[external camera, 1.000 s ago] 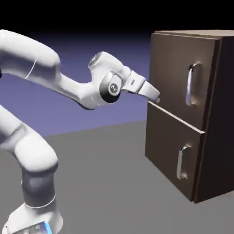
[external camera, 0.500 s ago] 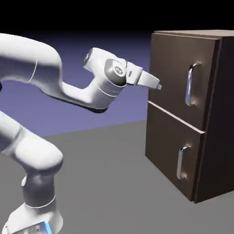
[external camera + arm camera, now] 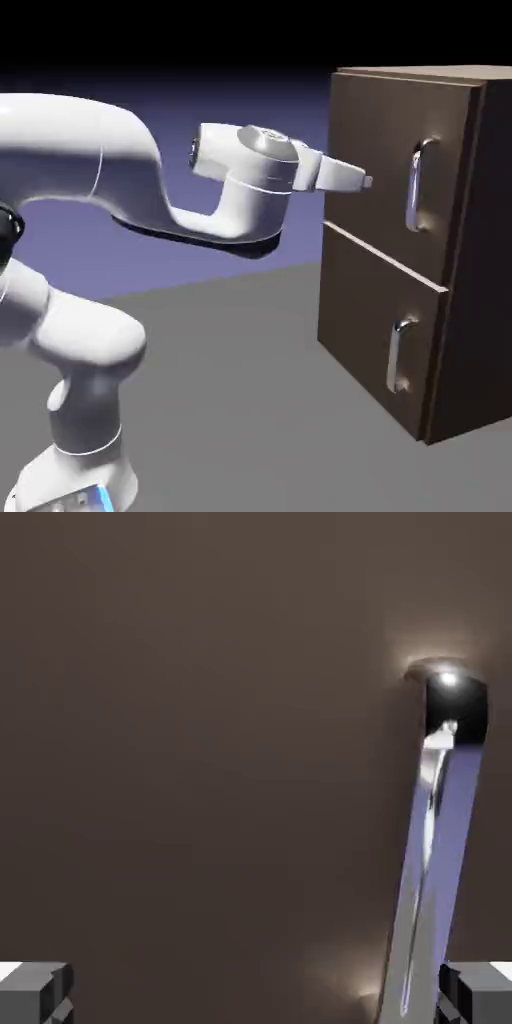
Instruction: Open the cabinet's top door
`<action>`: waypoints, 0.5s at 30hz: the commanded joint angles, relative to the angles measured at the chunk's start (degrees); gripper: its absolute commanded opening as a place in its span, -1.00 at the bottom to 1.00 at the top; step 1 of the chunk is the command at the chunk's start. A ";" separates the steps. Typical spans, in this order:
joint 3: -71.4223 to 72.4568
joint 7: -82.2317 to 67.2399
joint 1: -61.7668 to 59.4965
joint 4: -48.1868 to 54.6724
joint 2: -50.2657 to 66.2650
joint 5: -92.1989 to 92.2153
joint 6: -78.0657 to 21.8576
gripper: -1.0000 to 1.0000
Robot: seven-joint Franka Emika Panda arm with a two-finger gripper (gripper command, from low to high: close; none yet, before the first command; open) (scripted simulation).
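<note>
On the upper door, shut above the smaller lower door, the long silver bar handle stands upright near the right edge. Your gripper is spread wide and empty. In the hand view the bar runs close by the right fingertip, slightly tilted, so driving straight in could ram that finger against it or miss the grasp.
</note>
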 commanded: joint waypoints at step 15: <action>-13.74 28.40 13.05 6.28 -4.25 -37.39 -2.69 0.00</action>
